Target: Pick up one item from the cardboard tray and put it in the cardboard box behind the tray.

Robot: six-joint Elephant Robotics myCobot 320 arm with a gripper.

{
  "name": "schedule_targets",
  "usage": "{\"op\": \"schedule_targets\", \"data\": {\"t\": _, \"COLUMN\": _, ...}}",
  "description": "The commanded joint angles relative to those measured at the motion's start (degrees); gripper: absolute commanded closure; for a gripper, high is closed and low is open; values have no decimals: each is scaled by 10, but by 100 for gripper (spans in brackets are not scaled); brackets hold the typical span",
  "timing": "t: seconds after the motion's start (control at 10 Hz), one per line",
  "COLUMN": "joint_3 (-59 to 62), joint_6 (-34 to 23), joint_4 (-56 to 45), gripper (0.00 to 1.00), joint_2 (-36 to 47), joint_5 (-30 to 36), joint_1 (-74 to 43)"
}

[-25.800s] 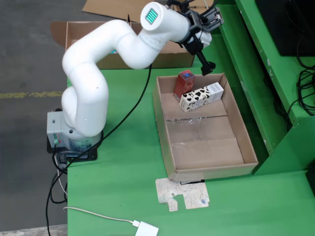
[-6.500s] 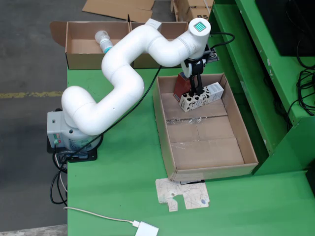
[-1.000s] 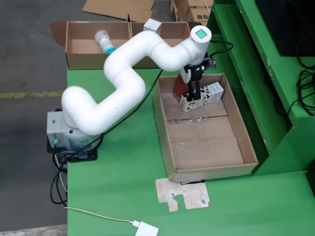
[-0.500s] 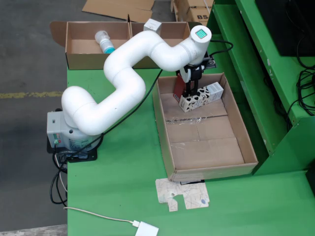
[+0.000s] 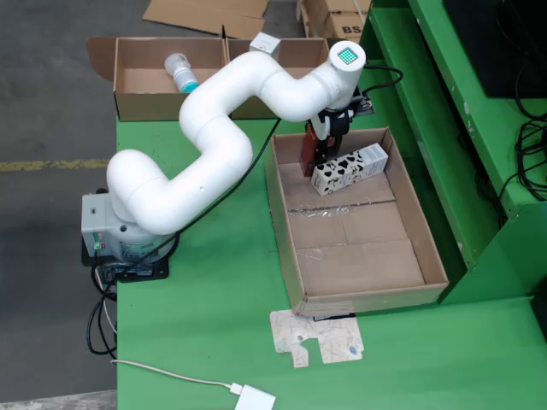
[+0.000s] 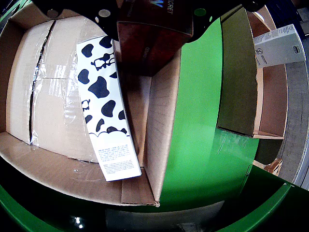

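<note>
Reach is long and bent: from its grey base at the table's left edge in the fixed view, the white arm doubles back at the elbow and stretches to the far-left corner of the cardboard tray. Its wrist points straight down, the green square on the end cap facing up. The hand is closed on the dark red carton, which stands upright in its grip at the tray's far end. In the view riding on the hand, this red carton fills the top centre, and the pictures do not show whether its base still touches the tray floor.

Two cartons are at the tray: the red one and one cow-print carton, which lies on its side just beside the red one and at a slant across the tray's far end.

Two open cardboard boxes stand side by side behind the tray. The left box holds one plastic bottle; the right box holds one small white carton. One flattened printed scrap of cardboard lies in front of the tray, and one white adapter sits at the table's near edge.
</note>
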Motion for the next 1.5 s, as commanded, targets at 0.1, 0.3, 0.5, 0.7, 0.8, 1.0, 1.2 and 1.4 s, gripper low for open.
{"op": "schedule_targets", "data": {"t": 0.1, "joint_3": 12, "joint_6": -3, "joint_4": 4, "gripper": 100, "joint_2": 25, "joint_5": -6, "joint_1": -5}}
{"op": "schedule_targets", "data": {"t": 0.3, "joint_3": 12, "joint_6": -3, "joint_4": 4, "gripper": 100, "joint_2": 25, "joint_5": -6, "joint_1": -5}}
{"op": "schedule_targets", "data": {"t": 0.5, "joint_3": 12, "joint_6": -3, "joint_4": 4, "gripper": 100, "joint_2": 25, "joint_5": -6, "joint_1": -5}}
{"op": "schedule_targets", "data": {"t": 0.7, "joint_3": 12, "joint_6": -3, "joint_4": 4, "gripper": 100, "joint_2": 25, "joint_5": -6, "joint_1": -5}}
{"op": "schedule_targets", "data": {"t": 0.8, "joint_3": 12, "joint_6": -3, "joint_4": 4, "gripper": 100, "joint_2": 25, "joint_5": -6, "joint_1": -5}}
{"op": "schedule_targets", "data": {"t": 1.0, "joint_3": 12, "joint_6": 2, "joint_4": -21, "gripper": 100, "joint_2": 45, "joint_5": -8, "joint_1": 6}}
{"op": "schedule_targets", "data": {"t": 1.2, "joint_3": 12, "joint_6": 13, "joint_4": -50, "gripper": 100, "joint_2": 76, "joint_5": -16, "joint_1": 22}}
{"op": "schedule_targets", "data": {"t": 1.4, "joint_3": 12, "joint_6": 12, "joint_4": -59, "gripper": 100, "joint_2": 97, "joint_5": -24, "joint_1": 28}}
